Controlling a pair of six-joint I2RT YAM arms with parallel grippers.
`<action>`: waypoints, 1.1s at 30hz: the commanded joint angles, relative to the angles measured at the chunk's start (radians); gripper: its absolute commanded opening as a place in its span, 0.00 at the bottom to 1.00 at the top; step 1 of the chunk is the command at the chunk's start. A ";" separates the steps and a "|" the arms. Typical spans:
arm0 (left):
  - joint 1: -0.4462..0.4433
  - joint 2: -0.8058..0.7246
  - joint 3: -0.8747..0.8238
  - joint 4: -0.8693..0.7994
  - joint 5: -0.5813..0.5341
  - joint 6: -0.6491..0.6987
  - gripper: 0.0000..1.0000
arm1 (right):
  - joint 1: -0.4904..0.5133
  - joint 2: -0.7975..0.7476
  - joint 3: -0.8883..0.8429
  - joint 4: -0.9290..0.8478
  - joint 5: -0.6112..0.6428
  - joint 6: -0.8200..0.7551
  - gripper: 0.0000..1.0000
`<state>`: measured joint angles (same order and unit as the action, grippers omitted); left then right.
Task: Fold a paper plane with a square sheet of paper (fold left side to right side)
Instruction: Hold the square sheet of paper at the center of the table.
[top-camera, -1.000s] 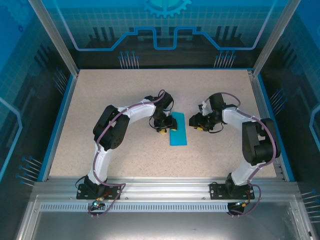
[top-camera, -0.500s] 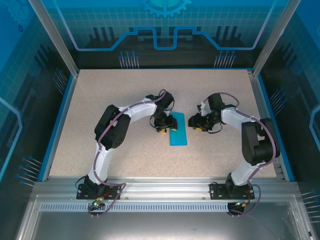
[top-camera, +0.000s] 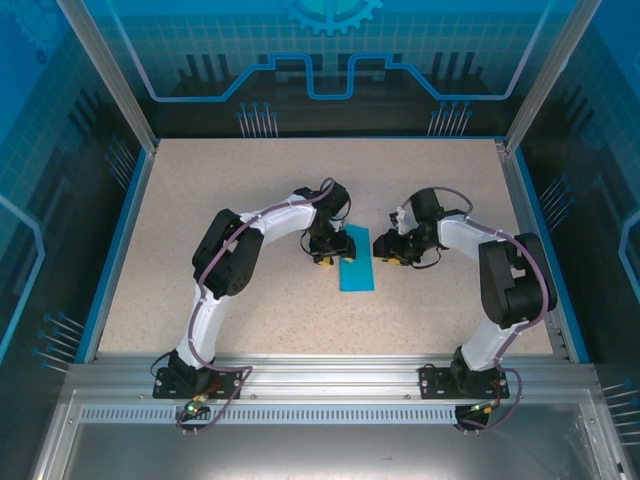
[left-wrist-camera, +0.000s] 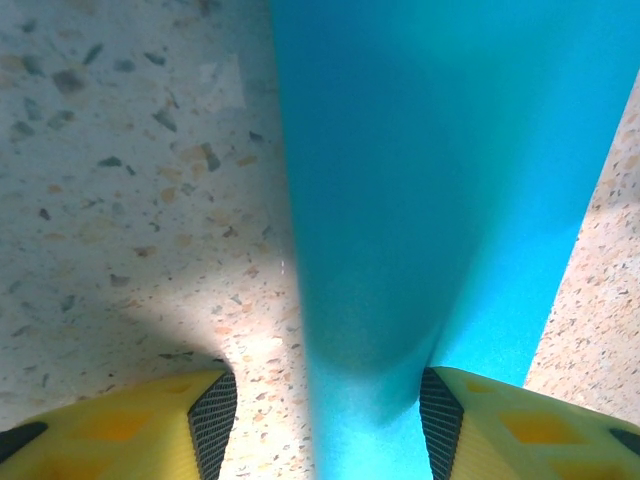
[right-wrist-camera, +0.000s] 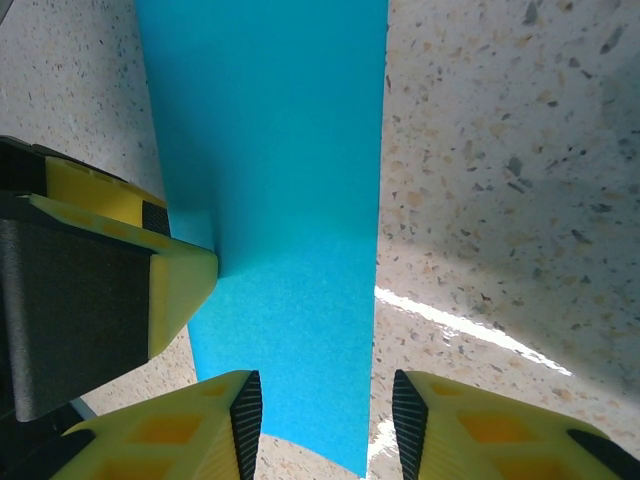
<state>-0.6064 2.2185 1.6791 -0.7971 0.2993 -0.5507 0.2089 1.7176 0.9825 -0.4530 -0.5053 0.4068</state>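
While the square sheet of paper (top-camera: 356, 266) is laid as a narrow folded strip at the middle of the speckled table (top-camera: 230, 180), its far end is flanked by both grippers. The left gripper (left-wrist-camera: 322, 410) is set half open with the strip's left edge between its jaws. The right gripper (right-wrist-camera: 321, 400) is likewise set part open just right of the strip, with nothing clamped.

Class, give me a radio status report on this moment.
Left gripper open, astride the paper. Right gripper open beside its right edge. Paper a narrow strip on the table. Nothing blocking.
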 joint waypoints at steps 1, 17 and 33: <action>-0.047 0.097 -0.018 0.033 0.008 0.024 0.57 | 0.015 0.016 0.025 -0.010 -0.014 0.011 0.42; -0.047 0.098 -0.017 0.041 0.009 0.011 0.57 | 0.031 0.026 0.035 -0.010 -0.014 0.021 0.40; -0.047 0.102 -0.013 0.038 0.006 0.009 0.57 | 0.044 0.031 0.044 -0.018 0.000 0.024 0.37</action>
<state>-0.6071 2.2208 1.6825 -0.8005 0.2981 -0.5480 0.2371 1.7458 1.0046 -0.4530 -0.5049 0.4255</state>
